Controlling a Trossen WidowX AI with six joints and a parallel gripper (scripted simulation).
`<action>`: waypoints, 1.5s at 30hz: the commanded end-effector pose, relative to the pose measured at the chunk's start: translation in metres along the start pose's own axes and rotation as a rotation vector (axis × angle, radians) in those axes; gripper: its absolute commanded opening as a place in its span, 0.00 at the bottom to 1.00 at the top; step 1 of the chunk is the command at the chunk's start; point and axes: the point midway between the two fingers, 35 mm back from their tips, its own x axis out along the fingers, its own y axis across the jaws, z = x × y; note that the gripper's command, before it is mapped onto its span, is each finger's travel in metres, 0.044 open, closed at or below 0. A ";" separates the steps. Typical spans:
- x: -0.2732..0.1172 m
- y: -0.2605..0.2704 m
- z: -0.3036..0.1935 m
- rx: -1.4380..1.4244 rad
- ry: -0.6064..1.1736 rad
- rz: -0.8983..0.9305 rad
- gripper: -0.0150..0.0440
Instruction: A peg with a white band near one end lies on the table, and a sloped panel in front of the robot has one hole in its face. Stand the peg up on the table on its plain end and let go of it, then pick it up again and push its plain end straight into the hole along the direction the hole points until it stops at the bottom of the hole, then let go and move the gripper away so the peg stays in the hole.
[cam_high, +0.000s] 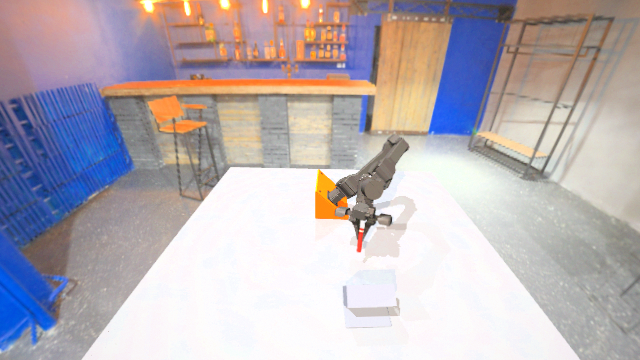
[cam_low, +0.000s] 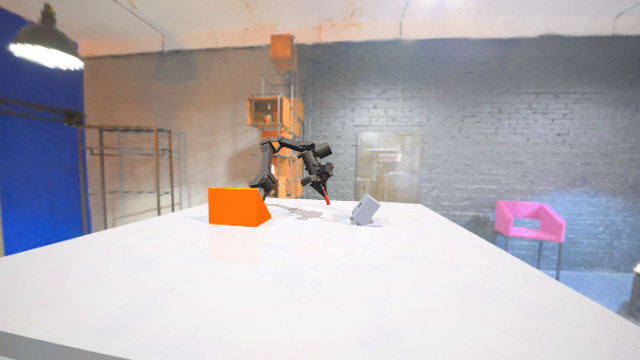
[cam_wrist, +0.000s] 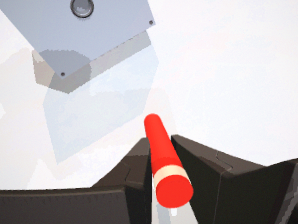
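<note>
The red peg (cam_high: 359, 245) (cam_low: 328, 201) (cam_wrist: 161, 145) is held by my gripper (cam_high: 360, 238) (cam_low: 325, 195) (cam_wrist: 158, 143), which is shut on it. The white band is at the near, lower end in the wrist view, and the plain end points up the picture and away from the fingers. The peg is tilted and appears to be clear of the table. The light grey sloped panel (cam_high: 371, 296) (cam_low: 367, 209) (cam_wrist: 107, 35) stands apart from the peg. Its round hole (cam_wrist: 82, 7) shows at the top of the wrist view; nothing is seen in it.
An orange wedge-shaped block (cam_high: 325, 207) (cam_low: 232, 206) stands on the white table (cam_high: 225, 280) (cam_low: 300, 280), beside the arm in the top view. The panel's shadow lies at its foot in the wrist view. Small dark dots mark the panel's corners.
</note>
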 end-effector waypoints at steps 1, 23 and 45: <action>0.001 -0.001 0.001 0.009 -0.025 0.007 0.25; 0.003 -0.001 0.015 0.033 -0.140 0.069 0.25; 0.002 0.001 0.026 0.055 -0.246 0.144 0.25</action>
